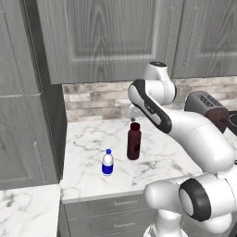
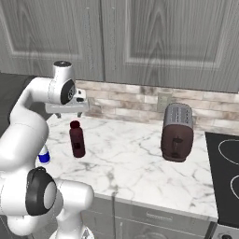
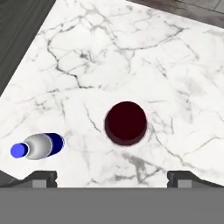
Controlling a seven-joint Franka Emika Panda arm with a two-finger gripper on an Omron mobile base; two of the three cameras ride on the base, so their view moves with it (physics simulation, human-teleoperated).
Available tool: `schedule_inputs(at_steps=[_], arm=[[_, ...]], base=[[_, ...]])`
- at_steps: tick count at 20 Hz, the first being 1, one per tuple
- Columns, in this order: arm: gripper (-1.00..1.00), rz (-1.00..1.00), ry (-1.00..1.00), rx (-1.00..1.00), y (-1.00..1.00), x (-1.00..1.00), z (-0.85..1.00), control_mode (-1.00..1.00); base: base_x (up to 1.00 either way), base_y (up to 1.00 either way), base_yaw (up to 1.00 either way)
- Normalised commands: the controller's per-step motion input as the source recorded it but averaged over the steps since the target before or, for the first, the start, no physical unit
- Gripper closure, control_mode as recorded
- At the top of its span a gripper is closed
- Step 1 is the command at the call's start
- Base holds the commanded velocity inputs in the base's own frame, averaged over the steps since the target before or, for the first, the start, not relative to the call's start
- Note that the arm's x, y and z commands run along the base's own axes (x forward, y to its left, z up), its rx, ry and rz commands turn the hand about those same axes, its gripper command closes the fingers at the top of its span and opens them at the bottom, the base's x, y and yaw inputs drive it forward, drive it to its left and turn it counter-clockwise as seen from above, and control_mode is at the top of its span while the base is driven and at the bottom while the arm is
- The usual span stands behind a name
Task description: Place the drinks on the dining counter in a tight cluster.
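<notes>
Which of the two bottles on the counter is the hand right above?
The tall dark-maroon bottle: the open hand hangs directly over it. The small water bottle with a blue label stands off to its side.
</notes>
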Motion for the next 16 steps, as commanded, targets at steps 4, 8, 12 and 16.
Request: schedule_inputs(at_steps=[4, 8, 12, 16], arm=[[-1.00, -0.01, 0.00, -0.02, 0.00, 0.18, -0.12, -1.00], [-1.00, -0.03, 0.00, -0.02, 0.00, 0.17, -0.20, -1.00], [-1.00, -0.05, 0.00, -0.02, 0.00, 0.09, -0.21, -1.00], [-1.00, -0.05, 0.01, -0.03, 0.00, 0.13, -0.27, -1.00]], base=[[0.00, 0.00, 0.00], [0.00, 0.00, 0.00], [0.00, 0.00, 0.00], [0.00, 0.00, 0.00]])
